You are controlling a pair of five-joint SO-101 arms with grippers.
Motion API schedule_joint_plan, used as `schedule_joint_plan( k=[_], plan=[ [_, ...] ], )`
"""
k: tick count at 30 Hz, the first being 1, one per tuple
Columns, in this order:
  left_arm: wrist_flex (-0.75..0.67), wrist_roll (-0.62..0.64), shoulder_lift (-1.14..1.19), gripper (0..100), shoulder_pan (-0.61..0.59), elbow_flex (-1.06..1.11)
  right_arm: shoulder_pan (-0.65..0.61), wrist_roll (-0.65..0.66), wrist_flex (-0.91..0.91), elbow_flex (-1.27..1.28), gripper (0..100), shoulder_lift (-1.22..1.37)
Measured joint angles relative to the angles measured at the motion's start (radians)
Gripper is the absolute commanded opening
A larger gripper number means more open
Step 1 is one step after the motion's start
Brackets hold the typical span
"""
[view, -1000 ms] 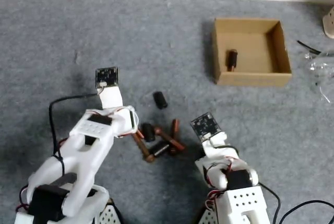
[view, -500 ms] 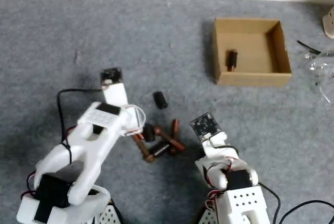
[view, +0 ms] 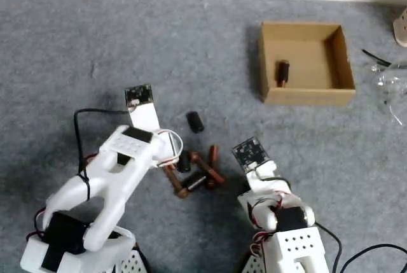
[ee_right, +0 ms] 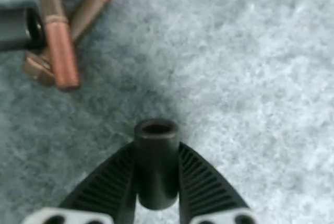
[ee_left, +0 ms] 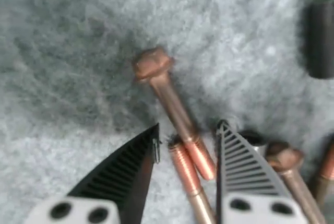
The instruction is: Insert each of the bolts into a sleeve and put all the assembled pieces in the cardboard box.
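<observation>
Grey felt under copper bolts (ee_left: 175, 109)

The left arm (view: 108, 184) and the right arm (view: 296, 244) were white and chunky, with black motor blocks. A black cable (view: 77, 134) looped beside the left one. Thin red and white wires (view: 166, 155) curled at its wrist. The fingers (ee_left: 125, 172) were black, pointed and ribbed, on white bases with round holes.
</observation>
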Motion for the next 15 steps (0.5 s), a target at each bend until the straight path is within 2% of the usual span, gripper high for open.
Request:
schedule_joint_plan(
  k=[4, 10, 15],
  plan=[
    [0.0, 0.005, 0.0, 17, -0.025, 0.0, 0.0, 0.0, 0.0, 0.0, 1.4, 0.0],
    [0.0, 0.005, 0.0, 17, -0.028, 0.0, 0.003, 0.0, 0.0, 0.0, 14.5, 0.0],
    [0.0, 0.005, 0.0, 17, -0.028, 0.0, 0.044, 0.0, 0.0, 0.002, 14.6, -0.002]
  ],
)
